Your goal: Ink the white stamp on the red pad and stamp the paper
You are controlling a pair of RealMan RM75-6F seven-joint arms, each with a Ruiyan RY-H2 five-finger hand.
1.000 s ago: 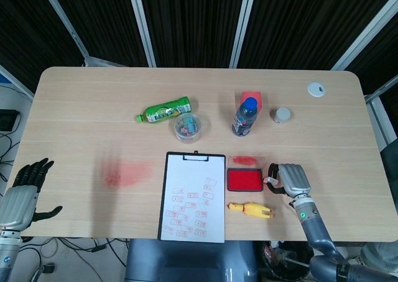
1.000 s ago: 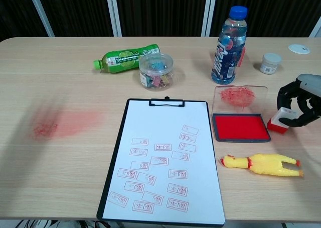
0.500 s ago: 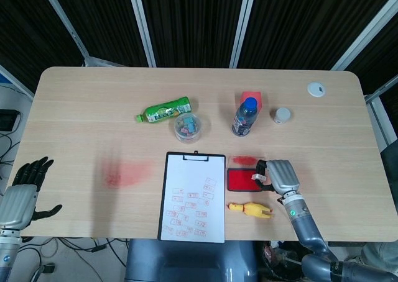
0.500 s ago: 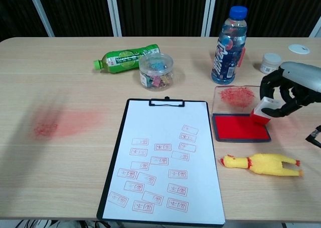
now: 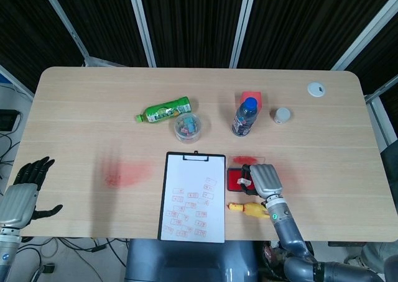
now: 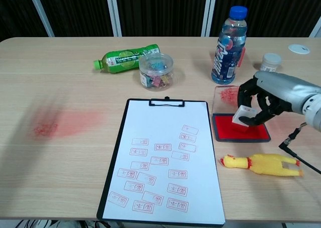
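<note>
Your right hand [image 6: 271, 100] is pinching the stamp [image 6: 243, 115] in its fingers [image 6: 251, 118] over the pad [image 6: 239, 127], right of centre: small, light, rigid, probably slippery. Left hand [image 5: 22, 192] is hanging released.

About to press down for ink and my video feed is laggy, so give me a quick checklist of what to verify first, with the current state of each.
1. White stamp held: ok, the right hand grips it.
2. Stamp over the red pad: ok, both views show it above the red surface.
3. Stamp face flat to the pad: cannot tell; it looks tilted in the chest view.
4. Pad lid out of the way: ok, it stands open behind the pad.
5. Paper has free space: ok, the upper part of the sheet is unprinted.
6. Left hand clear of the work: ok, it hangs open over the table's left end.
</note>
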